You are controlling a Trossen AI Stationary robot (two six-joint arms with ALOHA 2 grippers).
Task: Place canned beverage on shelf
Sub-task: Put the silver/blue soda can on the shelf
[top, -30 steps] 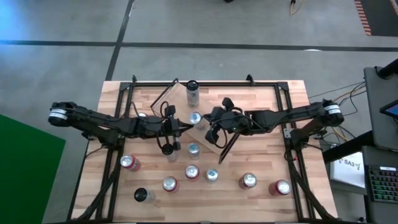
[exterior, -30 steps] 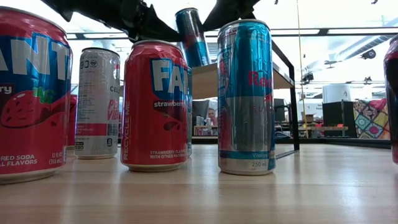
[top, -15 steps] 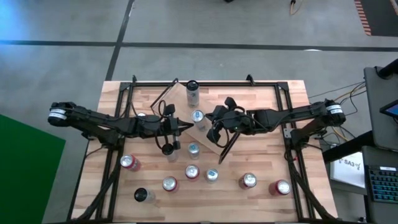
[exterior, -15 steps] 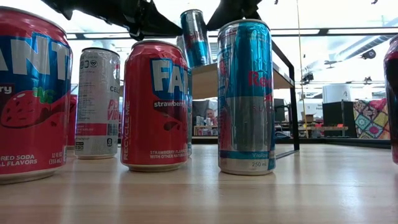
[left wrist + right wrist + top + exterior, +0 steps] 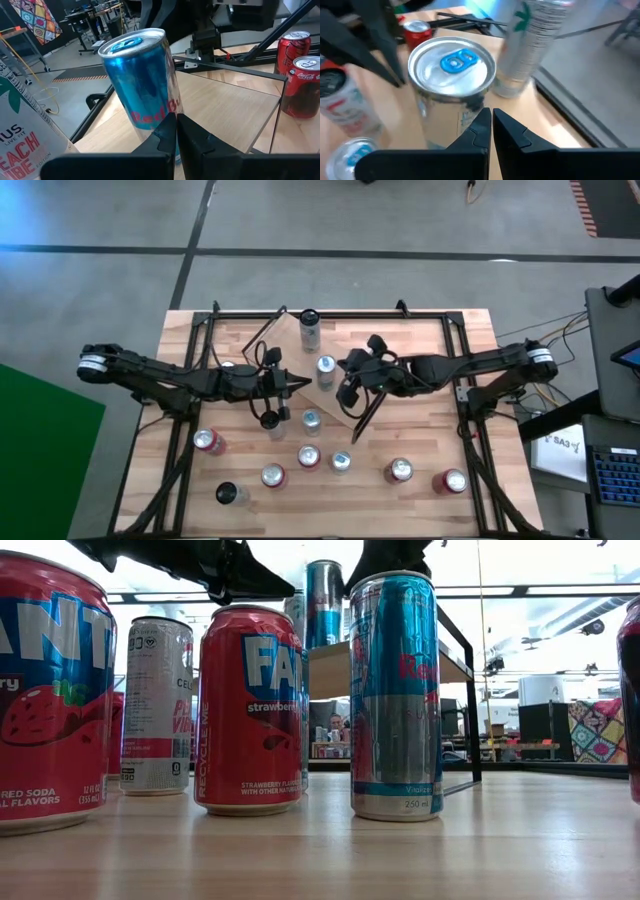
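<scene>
- Tool on my left (image 5: 298, 386) is clenched with nothing between its fingers, tips just beside the blue can (image 5: 326, 370) that stands upright on the shelf (image 5: 345, 402).
- My right tool (image 5: 345, 375) is also clenched on nothing, close against the other side of that same can; whether either tool actually touches the can, I cannot tell.
- From my left wrist, the can's lower part is hidden behind my own fingers (image 5: 167, 135), so its base on the plank is out of sight.
- From my right wrist I see the silver top and blue pull tab; the can's body is largely covered by my fingers (image 5: 480, 131).
- At worktop height, only the can's upper part shows behind 2 nearer cans, a red Fanta can (image 5: 250, 710) and a blue-and-silver can (image 5: 395, 695).
- The shelf is partly covered by my right arm from above; its black end frame (image 5: 458, 690) shows at worktop level.
- A tall white can (image 5: 309, 330) stands on the shelf beyond the blue can.
</scene>
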